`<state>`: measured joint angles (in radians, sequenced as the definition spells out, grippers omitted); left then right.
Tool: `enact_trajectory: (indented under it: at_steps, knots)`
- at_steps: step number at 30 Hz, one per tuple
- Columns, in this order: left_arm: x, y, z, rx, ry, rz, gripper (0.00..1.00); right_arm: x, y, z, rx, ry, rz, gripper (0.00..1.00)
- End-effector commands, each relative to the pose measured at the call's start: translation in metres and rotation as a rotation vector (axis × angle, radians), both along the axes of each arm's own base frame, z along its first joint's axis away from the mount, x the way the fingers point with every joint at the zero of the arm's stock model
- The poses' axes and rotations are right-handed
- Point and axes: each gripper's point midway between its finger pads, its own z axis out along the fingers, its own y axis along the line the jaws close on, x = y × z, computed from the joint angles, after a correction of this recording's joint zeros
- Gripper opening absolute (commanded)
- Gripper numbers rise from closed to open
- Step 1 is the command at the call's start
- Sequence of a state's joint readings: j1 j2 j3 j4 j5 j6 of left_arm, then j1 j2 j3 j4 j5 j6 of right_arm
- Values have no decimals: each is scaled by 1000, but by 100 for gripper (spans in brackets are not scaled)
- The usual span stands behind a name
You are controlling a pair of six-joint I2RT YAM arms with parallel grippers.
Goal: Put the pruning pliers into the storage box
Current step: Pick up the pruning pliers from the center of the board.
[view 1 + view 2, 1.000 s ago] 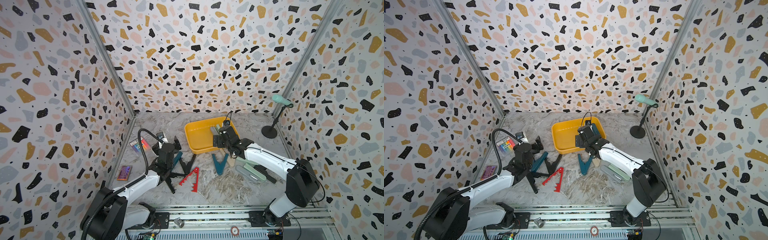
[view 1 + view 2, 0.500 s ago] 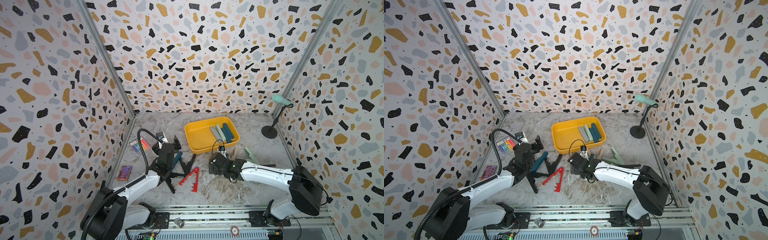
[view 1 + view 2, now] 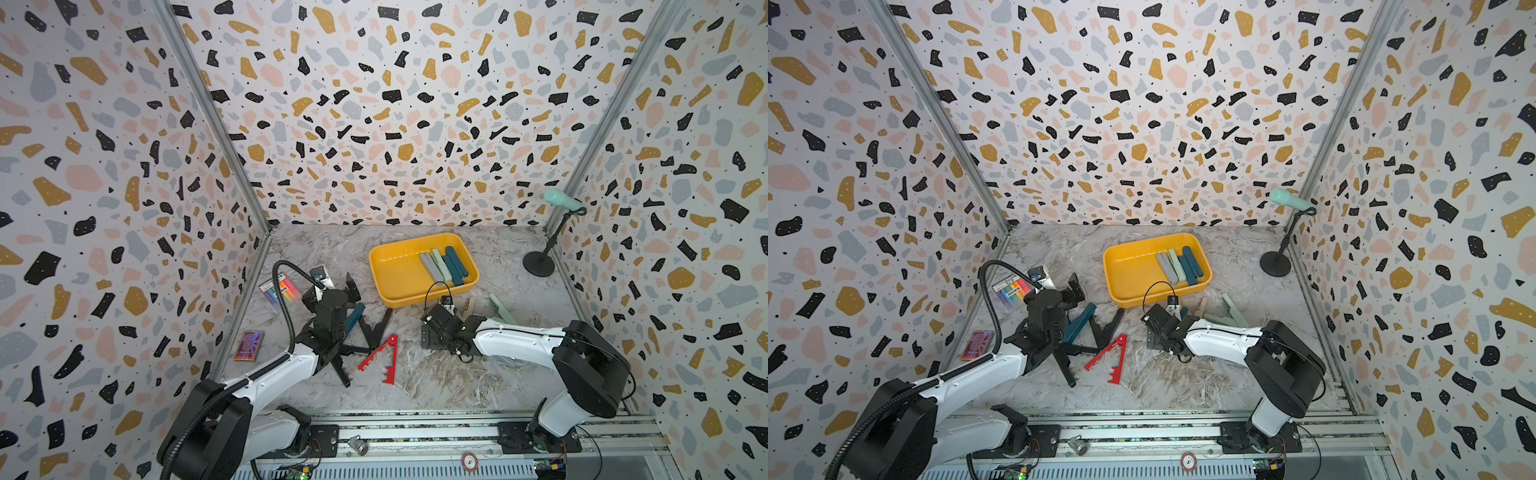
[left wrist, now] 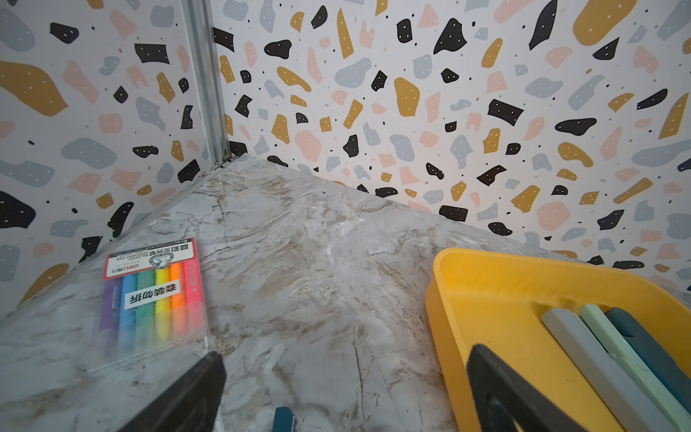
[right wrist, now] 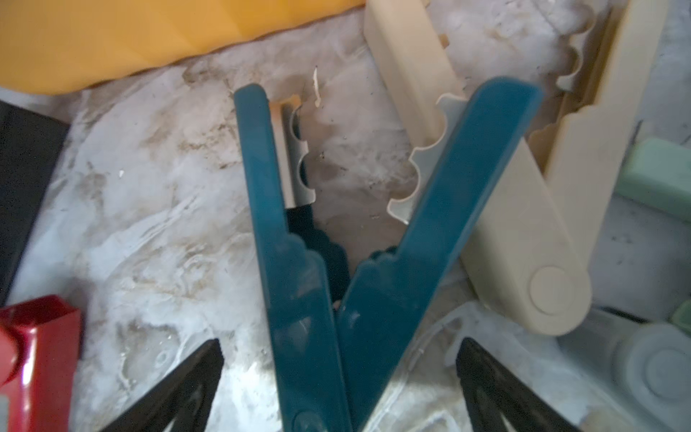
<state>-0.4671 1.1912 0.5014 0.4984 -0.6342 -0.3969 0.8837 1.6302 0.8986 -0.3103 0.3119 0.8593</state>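
The yellow storage box point(image 3: 386, 286) sits mid-table and holds several pruning pliers point(image 3: 442, 266), grey, mint and teal, also seen in the left wrist view point(image 4: 617, 359). My right gripper point(image 3: 430, 332) hangs low in front of the box, open. In the right wrist view a teal pair point(image 5: 318, 280) lies between its fingers point(image 5: 179, 392), untouched. Beige point(image 3: 467, 307) and mint point(image 3: 503, 311) pairs lie beside it. My left gripper point(image 3: 332, 291) stands open above a teal pair point(image 3: 353, 318). Black point(image 3: 374, 328) and red point(image 3: 380, 357) pairs lie on the table nearby.
A rainbow pen packet point(image 3: 280, 289) and a purple card point(image 3: 249, 345) lie along the left wall. A mint microphone on a black stand point(image 3: 540, 262) is at the back right. Patterned walls close three sides.
My right gripper has left the storage box and come down in front of it over the teal pair on the table, still open. The left arm has not moved.
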Motion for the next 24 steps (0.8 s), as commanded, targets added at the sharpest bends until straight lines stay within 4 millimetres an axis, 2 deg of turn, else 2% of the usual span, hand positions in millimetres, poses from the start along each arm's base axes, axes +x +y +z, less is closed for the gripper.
enact_trajectory:
  at_steps: [1, 4, 8, 12, 15, 21, 24]
  knots:
    - [-2, 3, 6, -3, -25, 14, 100, 17, 8, 9, -30, -37, 29, 100]
    - [-3, 3, 5, -4, -24, 16, 99, 21, 14, 2, -52, -20, 50, 98]
    - [-5, 5, 6, -3, -27, 22, 100, 26, 11, -7, -106, -26, 66, 93]
    - [-5, 5, 5, -7, -26, 18, 99, 32, 14, -12, -152, -23, 108, 80]
    - [-5, 5, 5, -9, -26, 18, 99, 32, 13, -14, -192, -21, 124, 65]
    - [-7, 6, 6, -9, -27, 20, 99, 17, 21, -18, -226, -18, 231, 44]
    - [-6, 5, 7, -10, -27, 18, 99, 9, 17, -24, -198, 9, 240, 35]
